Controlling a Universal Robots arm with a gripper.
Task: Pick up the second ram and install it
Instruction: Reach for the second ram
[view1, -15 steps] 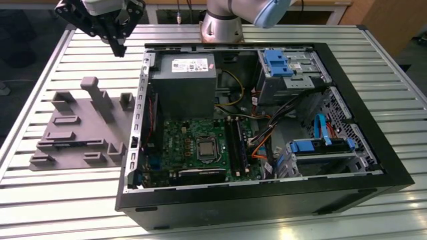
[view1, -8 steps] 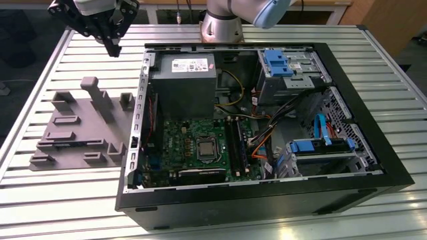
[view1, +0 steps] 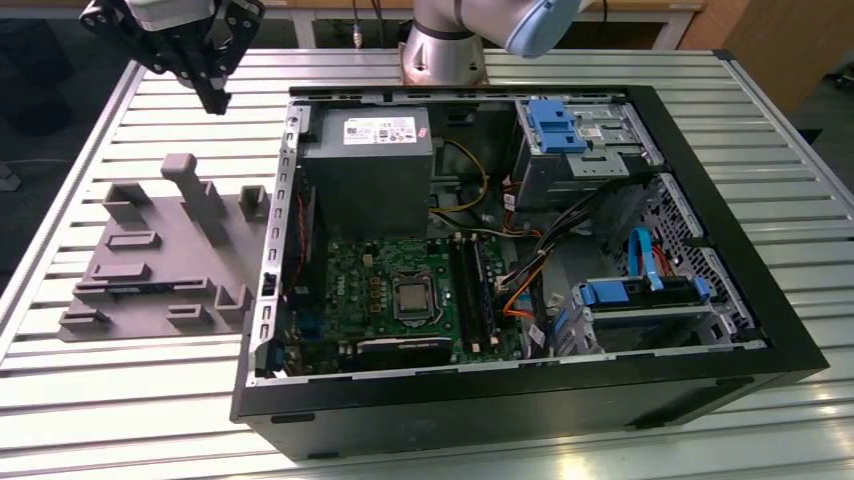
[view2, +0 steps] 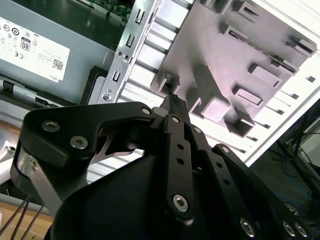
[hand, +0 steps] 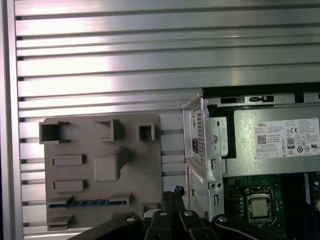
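Note:
The second ram (hand: 85, 202) is a thin dark blue strip standing on edge in a slot of the gray fixture (hand: 100, 145). In the exterior view the ram (view1: 134, 289) sits low on the fixture (view1: 160, 250), on the exterior view's left of the open computer case. My gripper (view1: 214, 100) hangs high above the table behind the fixture, well apart from the ram. Its black fingers meet at a point with nothing between them, seen in both wrist views (view2: 175, 102) (hand: 175, 192). The green motherboard (view1: 400, 300) lies inside the case with dark memory slots (view1: 474, 290) beside the processor.
The black computer case (view1: 534, 400) lies open on the slatted aluminium table (view1: 134, 400). Inside are a gray power supply (view1: 367, 170), blue drive brackets (view1: 554, 125) and loose cables (view1: 534, 290). The fixture has upright blocks (view1: 200, 200). The arm's base (view1: 447, 50) stands behind the case.

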